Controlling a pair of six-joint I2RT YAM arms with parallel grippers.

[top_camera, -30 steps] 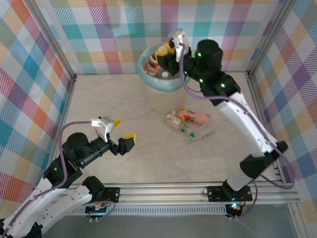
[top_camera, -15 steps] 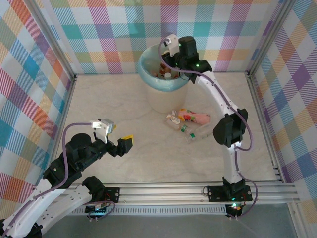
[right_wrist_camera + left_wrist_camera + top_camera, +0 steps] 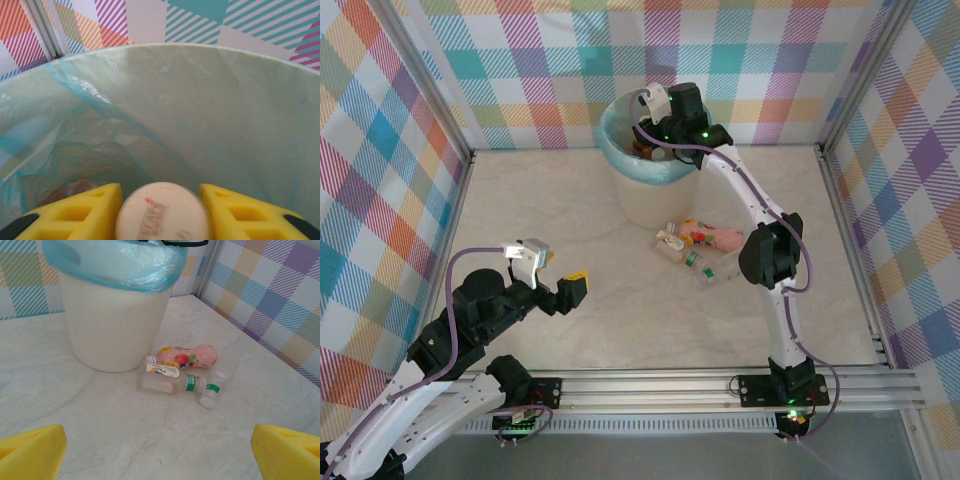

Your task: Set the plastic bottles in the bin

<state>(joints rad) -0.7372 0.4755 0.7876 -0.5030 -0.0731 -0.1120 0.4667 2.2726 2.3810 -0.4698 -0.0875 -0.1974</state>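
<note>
Pale teal bag plastic lines the bin (image 3: 215,105). The right wrist view looks down into it, and the right hand (image 3: 162,202) is there with its two yellow fingers (image 3: 85,205) on either side of a round cream bottle end (image 3: 162,215) with red print; it is opening to let go of that one bottle. A brownish shape (image 3: 72,190) lies lower in the bag, too blurred to name.

From the top external view, the right hand (image 3: 655,128) sits inside the bin's mouth. The bin (image 3: 612,150) stands at the far side of the tabletop (image 3: 550,210), and something reddish shows inside it.

The left wrist view gives the clearest count of what lies outside: three bottles clustered on the tabletop just beside the bin's cream wall (image 3: 110,320). A pink bottle (image 3: 197,355) is nearest the bin. In front of it is a clear bottle with a white label (image 3: 165,380), then a clear bottle with a green-and-white cap (image 3: 214,390). All three lie on their sides, touching or nearly so.

The left hand (image 3: 565,262) hangs over the near-left tabletop, well apart from the bottles. Its yellow fingertips (image 3: 30,452) are spread wide and hold nothing.
</note>
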